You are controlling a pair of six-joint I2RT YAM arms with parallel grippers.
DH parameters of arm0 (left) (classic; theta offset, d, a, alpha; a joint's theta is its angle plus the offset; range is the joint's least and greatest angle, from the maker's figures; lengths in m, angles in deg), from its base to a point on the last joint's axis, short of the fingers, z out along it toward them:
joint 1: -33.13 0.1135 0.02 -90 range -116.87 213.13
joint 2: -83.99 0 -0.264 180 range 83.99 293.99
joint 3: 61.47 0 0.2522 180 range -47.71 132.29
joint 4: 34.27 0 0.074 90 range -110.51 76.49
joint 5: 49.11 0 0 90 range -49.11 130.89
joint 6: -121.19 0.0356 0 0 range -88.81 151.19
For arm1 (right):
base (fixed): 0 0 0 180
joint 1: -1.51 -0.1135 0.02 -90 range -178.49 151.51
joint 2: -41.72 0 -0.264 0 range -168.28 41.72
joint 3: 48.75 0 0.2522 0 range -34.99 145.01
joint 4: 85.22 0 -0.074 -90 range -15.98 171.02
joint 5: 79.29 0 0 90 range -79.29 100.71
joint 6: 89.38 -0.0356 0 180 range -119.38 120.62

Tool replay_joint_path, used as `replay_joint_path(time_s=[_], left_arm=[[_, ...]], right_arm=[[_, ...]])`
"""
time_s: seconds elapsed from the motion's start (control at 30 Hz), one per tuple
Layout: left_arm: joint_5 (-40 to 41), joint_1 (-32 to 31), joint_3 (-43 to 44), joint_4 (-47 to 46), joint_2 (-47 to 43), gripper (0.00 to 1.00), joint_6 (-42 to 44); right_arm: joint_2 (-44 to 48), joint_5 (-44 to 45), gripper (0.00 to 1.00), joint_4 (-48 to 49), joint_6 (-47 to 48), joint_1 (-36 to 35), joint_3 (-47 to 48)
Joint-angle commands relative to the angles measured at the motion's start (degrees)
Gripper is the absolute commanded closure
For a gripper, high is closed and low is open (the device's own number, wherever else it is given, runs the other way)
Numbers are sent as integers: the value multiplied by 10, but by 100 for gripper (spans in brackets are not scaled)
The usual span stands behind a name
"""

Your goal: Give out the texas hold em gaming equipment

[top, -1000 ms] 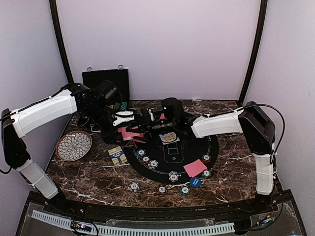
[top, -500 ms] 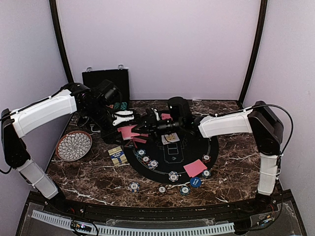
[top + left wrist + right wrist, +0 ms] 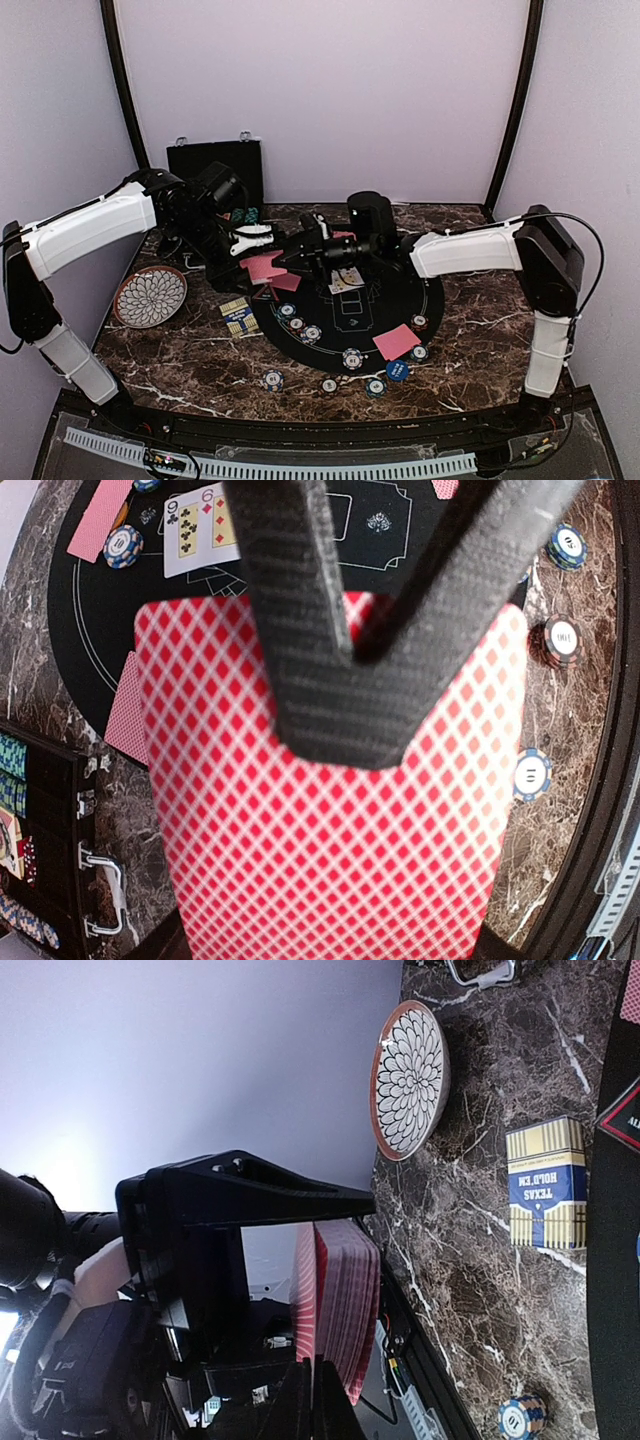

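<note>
**Red-backed playing cards (image 3: 330,860) held aloft as the right pincer closes on one**

The deck hangs in the air over the far left rim of the round black mat (image 3: 400,300), in front of the black case (image 3: 215,160). The left gripper (image 3: 255,250) is clamped around it, and it has not stirred in the last second.

The change is all on the right. A second ago the right gripper (image 3: 312,1405) had its fingers apart. Now they are pressed tight together at the deck's edge, and in the right wrist view the outer card (image 3: 306,1290) runs straight down into the seam between them. The right arm has also drifted rightward, its elbow swinging out towards the wall and its wrist sliding away from the left arm.

Nothing on the marble table (image 3: 180,370) has shifted. Two face-up cards (image 3: 200,530), a nine and a six, lie on the mat. A loose red card (image 3: 397,341) lies at the mat's near right edge, and the poker chips (image 3: 352,358) are strung along its near rim. The card box (image 3: 238,318) lies just left of the mat, with the patterned plate (image 3: 150,296) further left.
</note>
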Motion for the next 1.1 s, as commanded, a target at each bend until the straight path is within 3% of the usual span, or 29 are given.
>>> replay_joint_path(time_s=[0.0,0.23,0.33,0.5,0.6,0.9,1.07], left_arm=[[7,2,-4,-1,-12,100,-2],[10,2,-10,1,-15,100,-1],[13,3,-14,1,-18,100,-1],[13,2,-14,1,-21,100,0],[13,2,-13,1,-21,100,-2],[12,2,-11,3,-20,100,-3],[10,2,-9,4,-17,100,-3]], right_arm=[[46,-4,100,-42,35,24,-11],[85,22,100,-231,149,67,1],[95,69,100,-356,223,88,27],[75,292,100,-609,375,96,140],[52,422,100,-702,419,94,189],[-46,718,100,-865,441,51,311],[-121,794,100,-938,430,14,397]])
